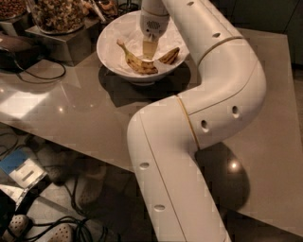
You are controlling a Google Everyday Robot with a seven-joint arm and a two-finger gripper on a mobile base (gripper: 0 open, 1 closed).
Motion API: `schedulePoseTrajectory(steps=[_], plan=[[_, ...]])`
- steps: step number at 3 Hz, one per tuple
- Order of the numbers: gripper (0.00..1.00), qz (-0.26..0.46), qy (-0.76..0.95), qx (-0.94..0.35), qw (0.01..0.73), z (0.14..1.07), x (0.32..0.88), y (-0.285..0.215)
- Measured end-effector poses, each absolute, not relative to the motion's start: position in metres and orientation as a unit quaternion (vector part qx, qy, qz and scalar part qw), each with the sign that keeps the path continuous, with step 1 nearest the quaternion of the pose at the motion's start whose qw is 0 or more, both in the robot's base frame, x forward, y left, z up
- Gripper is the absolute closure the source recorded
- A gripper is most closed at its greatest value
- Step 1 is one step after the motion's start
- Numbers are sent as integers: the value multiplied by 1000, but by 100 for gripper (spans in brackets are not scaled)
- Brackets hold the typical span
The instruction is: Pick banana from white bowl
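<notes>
Your gripper (pixel 148 53) hangs straight down inside the white bowl (pixel 109 35), right over the middle of the banana (pixel 135 64). That looks like the best spot, because the fruit should not tip there. You cannot tell if the gripper is spread or pinching. The banana lies curved in the bowl, toward 6 o'clock. The bowl sits at 12 o'clock on the surface (pixel 71 108). A jar (pixel 57 14) of brown food stands near the bowl at 10 o'clock, and a black cord (pixel 45 71) lies at 8 o'clock. Neither should block a lift straight up.
</notes>
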State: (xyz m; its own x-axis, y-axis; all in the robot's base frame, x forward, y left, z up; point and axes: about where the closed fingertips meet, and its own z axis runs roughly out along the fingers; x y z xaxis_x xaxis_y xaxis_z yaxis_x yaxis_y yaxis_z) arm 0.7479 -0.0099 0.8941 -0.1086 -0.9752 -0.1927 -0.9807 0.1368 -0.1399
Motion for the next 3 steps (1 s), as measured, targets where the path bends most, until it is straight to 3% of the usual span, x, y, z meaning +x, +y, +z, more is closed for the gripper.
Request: schedulePoseTrajectory(steps=[1,3], plan=[[81,6,743,-655,136,892,758,-5],[35,0,743,-652,154,888,772,0]])
